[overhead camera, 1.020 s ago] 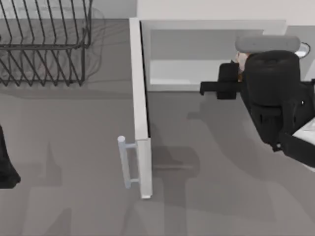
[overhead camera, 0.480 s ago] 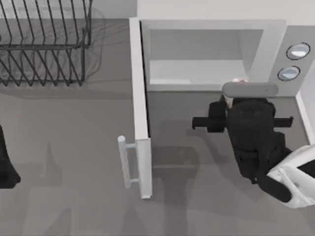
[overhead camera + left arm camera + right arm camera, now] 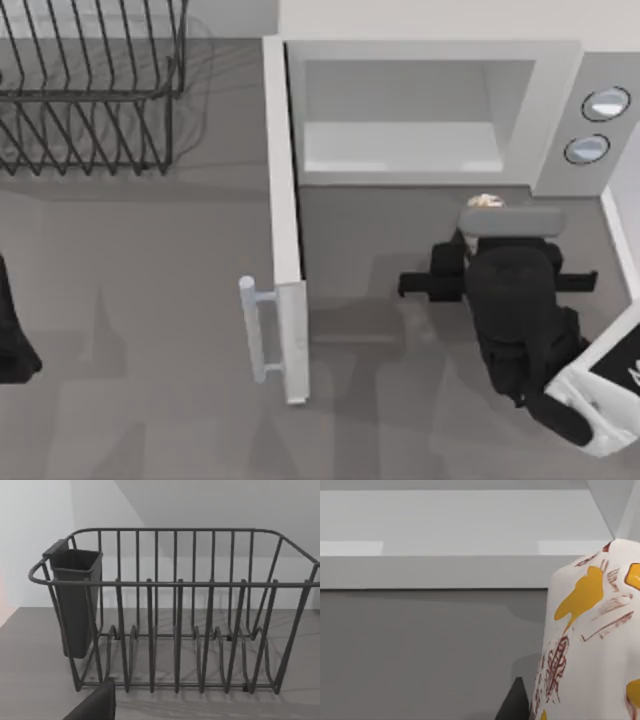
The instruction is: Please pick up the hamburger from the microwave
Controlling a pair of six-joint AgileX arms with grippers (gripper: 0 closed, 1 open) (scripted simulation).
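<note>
Hamburger point(image 3: 486, 202) held in the right gripper point(image 3: 490, 207) fingers, centre right of the top view, outside and just below the open microwave point(image 3: 420, 110) cavity. Left gripper point(image 3: 12, 340) parked at left edge; finger state undeterminable.

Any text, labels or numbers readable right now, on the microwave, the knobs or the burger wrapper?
No readable text anywhere.
microwave: its two knobs carry no marks.
hamburger: yellow and red-brown printed patches, no letters.
dish rack: no label.
</note>
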